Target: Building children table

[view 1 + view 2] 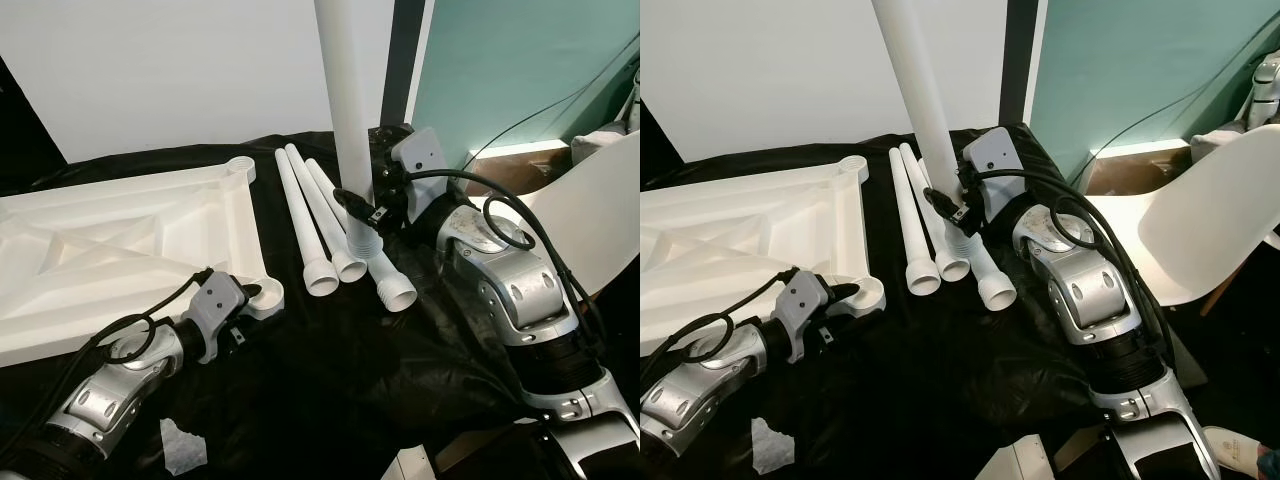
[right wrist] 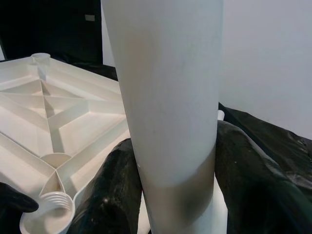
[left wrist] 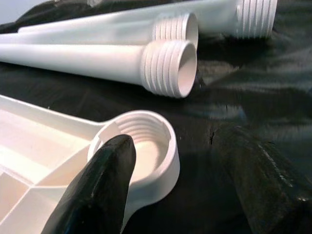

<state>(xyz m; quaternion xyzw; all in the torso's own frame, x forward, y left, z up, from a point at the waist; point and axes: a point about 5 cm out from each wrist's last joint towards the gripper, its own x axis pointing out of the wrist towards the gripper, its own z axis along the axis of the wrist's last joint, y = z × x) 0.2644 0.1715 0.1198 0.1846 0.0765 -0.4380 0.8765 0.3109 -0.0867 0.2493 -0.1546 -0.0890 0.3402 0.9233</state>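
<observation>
The white tabletop [image 1: 120, 240] lies upside down on the black cloth [image 1: 330, 370] before me. My right gripper [image 1: 362, 205] is clamped on a table leg [image 1: 345, 90], held upright beside three more legs [image 1: 320, 225] lying side by side. My left gripper [image 1: 248, 292], fingers apart, straddles the near corner's threaded socket [image 3: 146, 146].

Black cloth [image 1: 940, 400] covers the work surface, wrinkled. White chair [image 1: 1210, 230] at 3 o'clock, seat curved, wooden leg [image 1: 1223, 285] showing below it. Teal wall panel [image 1: 520, 60] at 1 o'clock w/ a black cable [image 1: 560, 105] across it; white wall [image 1: 160, 70] at 11 o'clock. Torn bit of white paper [image 1: 180, 447] on the cloth at 7 o'clock
</observation>
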